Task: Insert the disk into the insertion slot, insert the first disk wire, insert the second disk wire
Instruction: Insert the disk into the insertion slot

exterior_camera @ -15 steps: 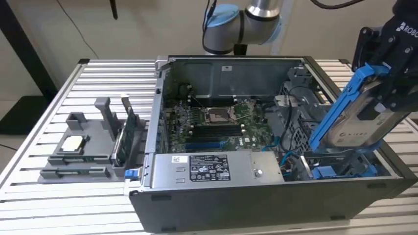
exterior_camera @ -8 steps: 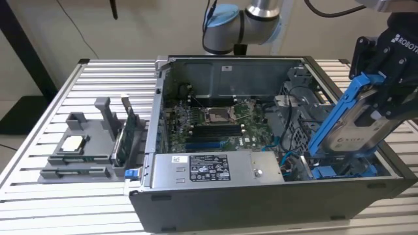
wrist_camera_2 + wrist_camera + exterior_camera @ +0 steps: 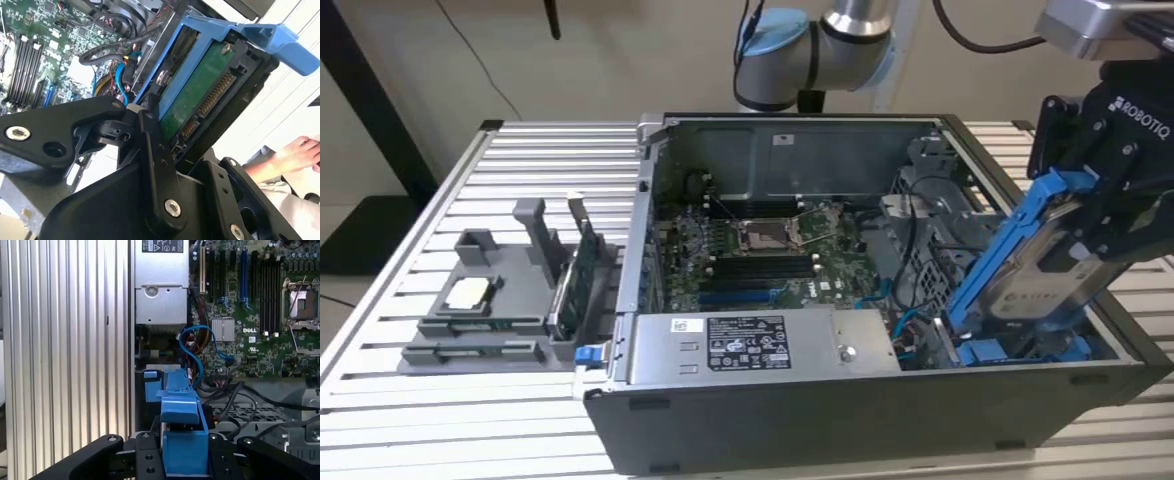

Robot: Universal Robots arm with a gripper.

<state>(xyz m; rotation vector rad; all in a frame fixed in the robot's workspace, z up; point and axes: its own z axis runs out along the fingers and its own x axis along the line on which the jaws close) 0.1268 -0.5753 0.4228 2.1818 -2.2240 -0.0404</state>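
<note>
My gripper [image 3: 1091, 225] is shut on the disk [image 3: 1027, 270], a silver-grey drive in a bright blue carrier. I hold it tilted and steeply on end over the open computer case, at the exterior view's right. Its lower end hangs just above the insertion slot [image 3: 994, 352], a dark bay with blue rails in the case's near right corner. In the second wrist view the disk's green circuit board and connector [image 3: 202, 97] face the camera, clamped between black fingers [image 3: 150, 135]. In the first wrist view the blue carrier [image 3: 181, 412] sits between the fingers. Blue disk wires [image 3: 192, 347] lie loose beside the bay.
The grey labelled power-supply box [image 3: 747, 342] sits along the case's near wall, with the motherboard [image 3: 767, 240] behind it. A perforated metal cage [image 3: 927, 265] stands next to the bay. A grey fixture holding parts [image 3: 494, 300] rests on the slatted table [image 3: 440, 190]. A person's hand [image 3: 295, 152] is nearby.
</note>
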